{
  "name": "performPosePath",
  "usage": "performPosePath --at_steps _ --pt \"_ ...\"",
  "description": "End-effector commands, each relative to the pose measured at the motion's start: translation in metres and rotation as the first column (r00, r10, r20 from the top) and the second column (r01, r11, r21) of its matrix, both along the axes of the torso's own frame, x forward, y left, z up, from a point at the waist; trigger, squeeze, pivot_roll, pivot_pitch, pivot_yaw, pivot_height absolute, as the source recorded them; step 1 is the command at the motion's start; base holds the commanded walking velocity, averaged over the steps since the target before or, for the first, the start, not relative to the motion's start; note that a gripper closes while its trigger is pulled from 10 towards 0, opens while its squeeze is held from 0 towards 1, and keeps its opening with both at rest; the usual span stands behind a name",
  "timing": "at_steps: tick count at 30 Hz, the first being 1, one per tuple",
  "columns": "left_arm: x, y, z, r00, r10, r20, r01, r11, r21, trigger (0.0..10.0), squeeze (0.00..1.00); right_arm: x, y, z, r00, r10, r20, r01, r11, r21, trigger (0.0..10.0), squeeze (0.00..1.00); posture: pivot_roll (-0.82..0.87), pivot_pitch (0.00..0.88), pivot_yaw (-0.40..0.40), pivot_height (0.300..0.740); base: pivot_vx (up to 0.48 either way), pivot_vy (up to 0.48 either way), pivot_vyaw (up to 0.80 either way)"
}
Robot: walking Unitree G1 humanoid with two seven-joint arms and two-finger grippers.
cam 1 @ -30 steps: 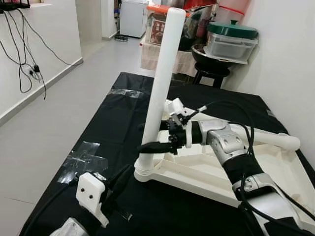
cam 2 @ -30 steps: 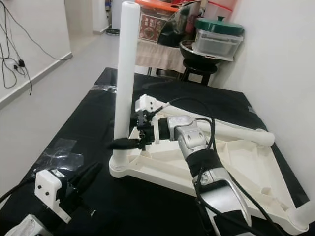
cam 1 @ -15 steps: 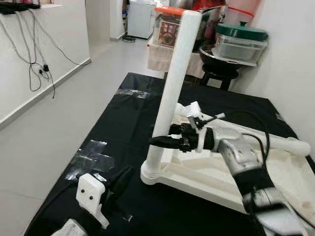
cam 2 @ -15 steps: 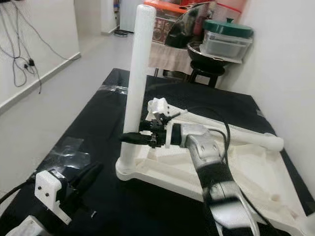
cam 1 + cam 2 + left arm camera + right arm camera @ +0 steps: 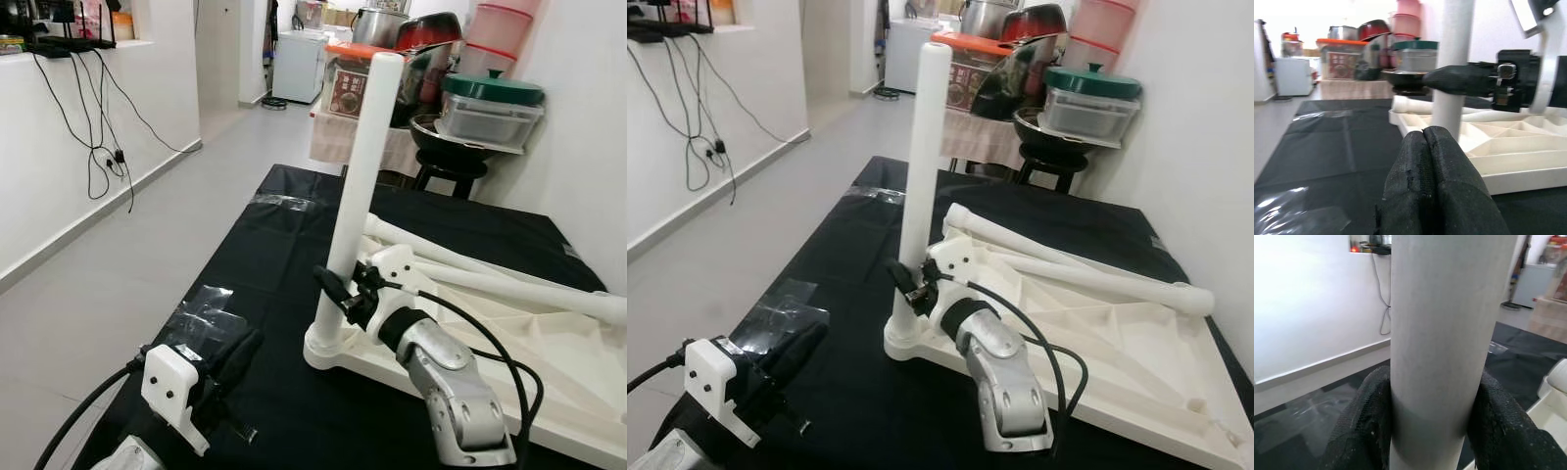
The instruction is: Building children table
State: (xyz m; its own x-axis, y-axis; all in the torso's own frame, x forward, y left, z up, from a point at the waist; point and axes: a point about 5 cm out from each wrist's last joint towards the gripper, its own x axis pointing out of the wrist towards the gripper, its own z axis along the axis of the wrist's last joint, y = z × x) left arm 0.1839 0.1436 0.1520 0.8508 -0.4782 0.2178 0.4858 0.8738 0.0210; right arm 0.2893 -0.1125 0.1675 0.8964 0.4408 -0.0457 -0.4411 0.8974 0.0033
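Room: home interior, grey floor, white walls; cables [image 5: 98, 147] hang on wall at robot's left; storage boxes & pots [image 5: 460, 88] stacked at far end behind the work area.
Surface: black sheet [image 5: 265, 255] spread on work table, w/ clear tape patches [image 5: 211, 308] near its left edge.
Tabletop: white plastic tabletop [image 5: 1136, 362] lies upside down on the sheet, ribbed underside up, at centre-right.
Upright leg: white table leg [image 5: 361, 186] stands vertical in the tabletop's near-left corner socket, slightly tilted in the head views.
Loose legs: two more white legs [image 5: 1087, 279] lie across the tabletop's far side, roughly parallel, touching it.
R gripper: right gripper [image 5: 1435, 421] reaches in from the right, low on the upright leg just above the socket; black fingers [image 5: 1364, 421] clamp the leg from both sides, pads touching it.
L gripper: left gripper [image 5: 1425, 171] low over the sheet, near-left of the tabletop corner, apart from the leg; its two fingers pressed together, nothing between them, pointing toward the leg base.
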Motion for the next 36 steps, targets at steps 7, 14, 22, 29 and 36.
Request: performPosePath --at_steps 7,14,22,29,36 --pt "0.000 0.000 -0.004 1.000 0.010 -0.016 -0.010 1.000 0.011 10.0 0.00 0.001 -0.029 -0.015 0.990 -0.038 -0.137 0.026 0.996 -0.090 10.0 1.00 0.00 0.004 -0.129 0.740 0.000 0.000 0.00" --pt "0.001 -0.003 -0.005 1.000 0.001 -0.019 -0.001 1.000 0.014 10.0 0.00 0.013 -0.040 0.028 0.788 0.615 -0.025 -0.615 0.785 -0.080 10.0 0.00 0.03 0.000 -0.138 0.740 0.000 0.000 0.00" --pt "0.000 -0.004 -0.006 1.000 0.014 -0.013 -0.014 1.000 0.016 10.0 0.00 0.035 -0.031 0.027 0.648 0.757 -0.087 -0.762 0.646 -0.050 10.0 0.00 0.05 0.000 -0.148 0.740 0.000 0.000 0.00" --pt "0.001 -0.005 -0.006 1.000 0.013 -0.013 -0.013 1.000 0.019 10.0 0.00 0.051 -0.028 0.026 0.595 0.797 -0.108 -0.801 0.599 0.004 7.5 0.00 0.06 0.000 -0.151 0.740 0.000 0.000 0.00" --pt "0.002 -0.006 -0.006 1.000 0.019 -0.010 -0.018 1.000 0.018 10.0 0.00 0.060 -0.037 0.021 0.602 0.791 -0.105 -0.791 0.610 0.056 0.0 0.00 0.06 0.000 -0.152 0.740 0.000 0.000 0.00"
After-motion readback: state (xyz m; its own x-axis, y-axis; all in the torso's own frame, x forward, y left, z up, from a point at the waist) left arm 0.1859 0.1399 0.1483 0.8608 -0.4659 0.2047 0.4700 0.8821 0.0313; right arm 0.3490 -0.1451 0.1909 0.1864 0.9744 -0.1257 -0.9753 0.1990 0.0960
